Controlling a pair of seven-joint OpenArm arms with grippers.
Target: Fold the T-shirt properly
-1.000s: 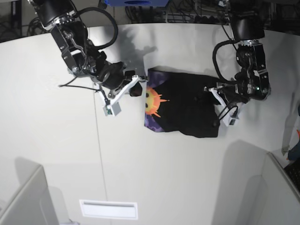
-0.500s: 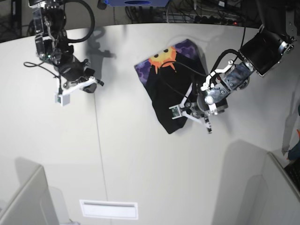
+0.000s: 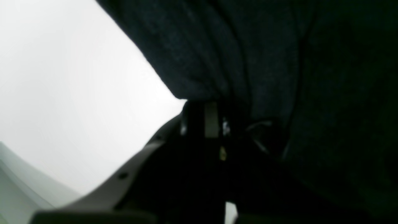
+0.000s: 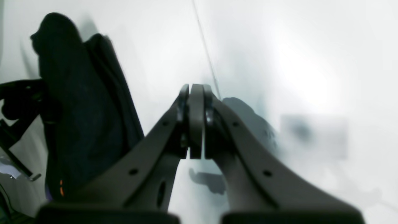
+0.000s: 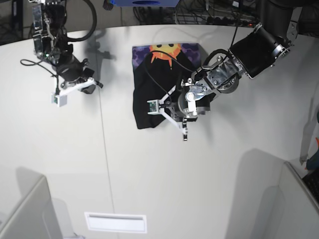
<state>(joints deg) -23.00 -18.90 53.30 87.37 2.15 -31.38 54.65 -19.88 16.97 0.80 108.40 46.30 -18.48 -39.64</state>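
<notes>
Right gripper [image 5: 91, 85] hangs over bare table [image 5: 60, 149], jaws pressed together on nothing — the T-shirt [image 5: 154, 94] lies well off to its side. Left gripper [image 5: 172, 110] sits at the shirt's lower edge, black cloth bunched against its jaws; whether they clamp it, I cannot tell.

1. A robotics lab or test cell: two black arms work over a broad white desk [image 5: 149, 184] with a curved far edge.
2. Beyond that far edge, tangled cables [image 5: 199, 12] and a blue box [image 5: 144, 2] crowd the floor.
3. Grey partition panels [image 5: 25, 214] stand at the desk's near corners.
4. A loose black wire [image 5: 32, 64] trails from one arm.
</notes>
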